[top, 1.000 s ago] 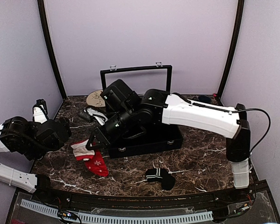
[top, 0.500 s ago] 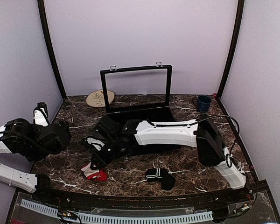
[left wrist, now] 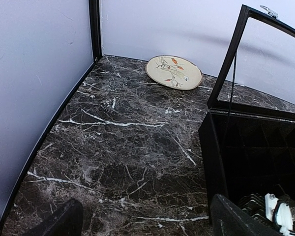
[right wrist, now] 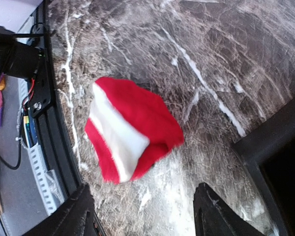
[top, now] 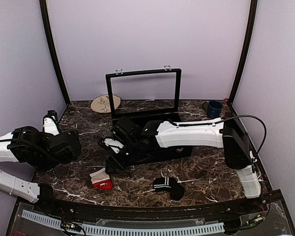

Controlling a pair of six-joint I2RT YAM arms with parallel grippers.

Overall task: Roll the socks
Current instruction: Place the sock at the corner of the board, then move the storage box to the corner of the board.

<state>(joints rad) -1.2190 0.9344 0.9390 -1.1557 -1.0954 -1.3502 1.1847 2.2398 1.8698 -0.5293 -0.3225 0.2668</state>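
Lying bunched in a compact bundle near the front edge of the dark marble worktop (top: 211,172), the bright-red fabric socks (top: 102,179) with a cream-white band rest free. Right pincer (right wrist: 145,216) hovers just above them, fingers (right wrist: 81,214) spread apart, holding nothing. Left pincer (left wrist: 142,223) also spread wide and empty, over bare marble beside the black open-lidded case (left wrist: 207,142).
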